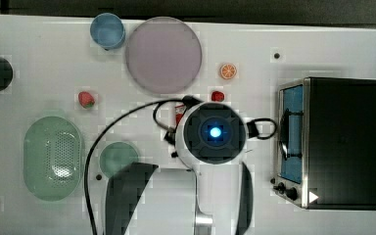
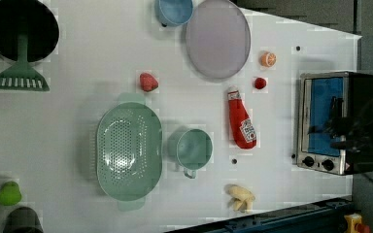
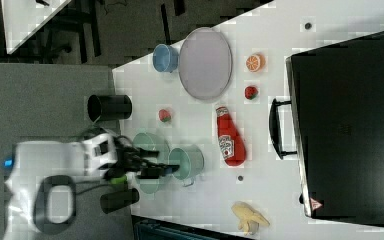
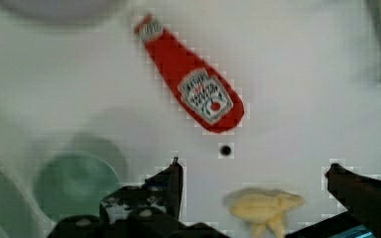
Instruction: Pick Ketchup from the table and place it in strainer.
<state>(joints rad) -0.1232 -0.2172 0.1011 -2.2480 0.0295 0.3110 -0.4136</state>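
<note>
Gripper [image 4: 253,171] nearest lens, fingers spread wide, empty. Ketchup [image 4: 191,74] flat on table, untouched. Advise: descend, straddle body crosswise at label, then carry to strainer [image 2: 128,150].

No legible text on Ketchup [image 4: 193,82] label

This looks like a robot lab staged as a play kitchen. A plain white surface [image 2: 77,121] carries toy food such as a peeled banana [image 2: 240,196] and an orange slice [image 2: 268,59], plus a small toaster oven [image 2: 328,121]. Grey floor and another white table [image 3: 30,20] lie beyond the surface's edge in the right view.
</note>
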